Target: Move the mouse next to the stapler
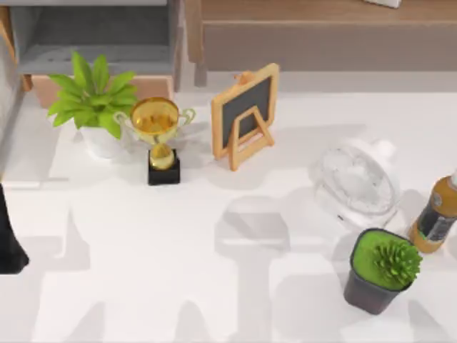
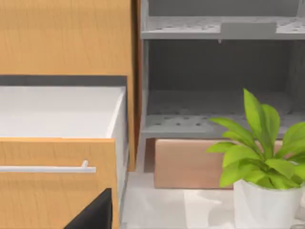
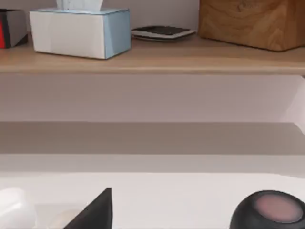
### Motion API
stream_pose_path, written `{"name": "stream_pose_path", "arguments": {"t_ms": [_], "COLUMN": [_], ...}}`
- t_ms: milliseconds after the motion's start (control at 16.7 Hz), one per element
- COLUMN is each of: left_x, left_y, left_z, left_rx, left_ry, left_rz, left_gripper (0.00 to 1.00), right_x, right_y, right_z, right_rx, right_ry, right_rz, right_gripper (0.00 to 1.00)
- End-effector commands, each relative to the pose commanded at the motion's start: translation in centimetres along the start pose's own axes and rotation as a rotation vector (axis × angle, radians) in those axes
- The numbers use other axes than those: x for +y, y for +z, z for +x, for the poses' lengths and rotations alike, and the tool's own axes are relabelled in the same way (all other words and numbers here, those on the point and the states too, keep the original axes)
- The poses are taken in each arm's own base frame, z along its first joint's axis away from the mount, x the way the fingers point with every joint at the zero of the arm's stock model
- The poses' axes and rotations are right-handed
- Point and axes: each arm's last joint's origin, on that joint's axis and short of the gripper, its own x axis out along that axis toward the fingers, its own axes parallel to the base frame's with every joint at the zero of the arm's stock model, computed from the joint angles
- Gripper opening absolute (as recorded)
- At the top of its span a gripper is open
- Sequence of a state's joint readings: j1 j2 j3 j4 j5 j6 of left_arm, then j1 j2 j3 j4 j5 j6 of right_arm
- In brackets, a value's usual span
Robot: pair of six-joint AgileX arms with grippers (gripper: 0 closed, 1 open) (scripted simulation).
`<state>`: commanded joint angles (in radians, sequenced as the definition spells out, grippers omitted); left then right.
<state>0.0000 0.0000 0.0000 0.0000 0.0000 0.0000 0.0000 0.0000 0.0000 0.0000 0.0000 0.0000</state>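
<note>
The left gripper [image 2: 93, 213] sat at the table's left edge beside an open drawer [image 2: 57, 143]; whether it was released or clenched could not be told. The same went for the right gripper [image 3: 93, 211], low over the white table [image 1: 143, 286]. Close by it lay one dark rounded object [image 3: 269, 210]; I could not tell whether this was the mouse. The near and middle-left tabletop lay bare, with wide room to move. On the right stood one potted cactus [image 1: 380, 268], one bottle [image 1: 437, 214] at the right edge and one white fan [image 1: 355, 179]. Farther back stood one trophy [image 1: 158, 136], one chalkboard [image 1: 245, 111] and one leafy plant [image 1: 93, 100].
</note>
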Motion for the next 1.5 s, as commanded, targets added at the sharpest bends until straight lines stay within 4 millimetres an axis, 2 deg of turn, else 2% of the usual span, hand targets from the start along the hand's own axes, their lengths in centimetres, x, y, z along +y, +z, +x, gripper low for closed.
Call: {"name": "stream_pose_path", "arguments": {"t_ms": [180, 360, 540, 720, 900, 1140, 1320, 1500], "left_x": [0.0, 0.1, 0.5, 0.9, 1.8, 3.4, 4.9, 6.9], "left_y": [0.1, 1.7, 4.8, 8.9, 13.0, 16.7, 17.7, 17.2], "left_z": [0.0, 0.1, 0.7, 2.5, 6.0, 12.6, 17.7, 22.2], "left_rx": [0.005, 0.057, 0.155, 0.284, 0.428, 0.614, 0.747, 0.879], "left_ry": [0.001, 0.011, 0.03, 0.049, 0.065, 0.069, 0.065, 0.066], "left_rz": [0.001, 0.015, 0.039, 0.064, 0.084, 0.101, 0.11, 0.11], "left_gripper": [1.0, 1.0, 1.0, 1.0, 1.0, 1.0, 1.0, 1.0], "right_x": [0.0, 0.0, 0.0, 0.0, 0.0, 0.0, 0.0, 0.0], "right_y": [0.0, 0.0, 0.0, 0.0, 0.0, 0.0, 0.0, 0.0], "right_z": [0.0, 0.0, 0.0, 0.0, 0.0, 0.0, 0.0, 0.0], "right_rx": [0.0, 0.0, 0.0, 0.0, 0.0, 0.0, 0.0, 0.0], "right_ry": [0.0, 0.0, 0.0, 0.0, 0.0, 0.0, 0.0, 0.0], "right_rz": [0.0, 0.0, 0.0, 0.0, 0.0, 0.0, 0.0, 0.0], "right_gripper": [1.0, 1.0, 1.0, 1.0, 1.0, 1.0, 1.0, 1.0]}}
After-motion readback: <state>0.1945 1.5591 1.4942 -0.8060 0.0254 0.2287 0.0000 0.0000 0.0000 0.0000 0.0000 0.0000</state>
